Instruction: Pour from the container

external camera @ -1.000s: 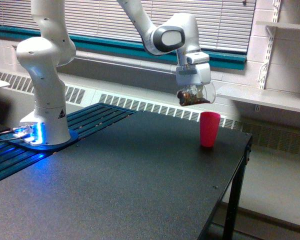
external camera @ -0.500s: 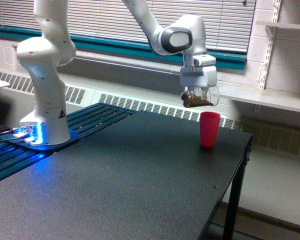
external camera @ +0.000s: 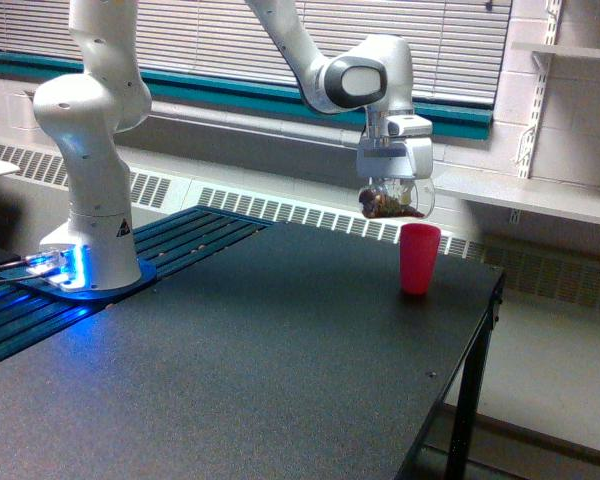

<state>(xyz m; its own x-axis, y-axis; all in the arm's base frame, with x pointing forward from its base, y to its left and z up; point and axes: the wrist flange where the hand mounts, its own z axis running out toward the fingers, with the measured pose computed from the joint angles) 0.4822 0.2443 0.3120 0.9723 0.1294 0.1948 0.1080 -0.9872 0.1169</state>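
Observation:
My gripper (external camera: 393, 180) is shut on the container (external camera: 394, 199), a small clear cup with dark brown contents lying in its lower side. The cup hangs tilted in the air, its rim turned toward the exterior view's right. Just below and slightly to the right stands the opaque pink cup (external camera: 419, 258), upright on the black table (external camera: 230, 370) near its far right corner. The clear cup sits a short gap above the pink cup's rim and does not touch it.
The white arm's base (external camera: 88, 240) stands on the blue slats beside the table at the exterior view's left, lit blue at its foot. A radiator grille and a window with blinds run behind. The table's right edge (external camera: 470, 370) drops off close to the pink cup.
The gripper with the clear cup has shifted a little to the exterior view's right, then settled over the pink cup. The pink cup has not moved.

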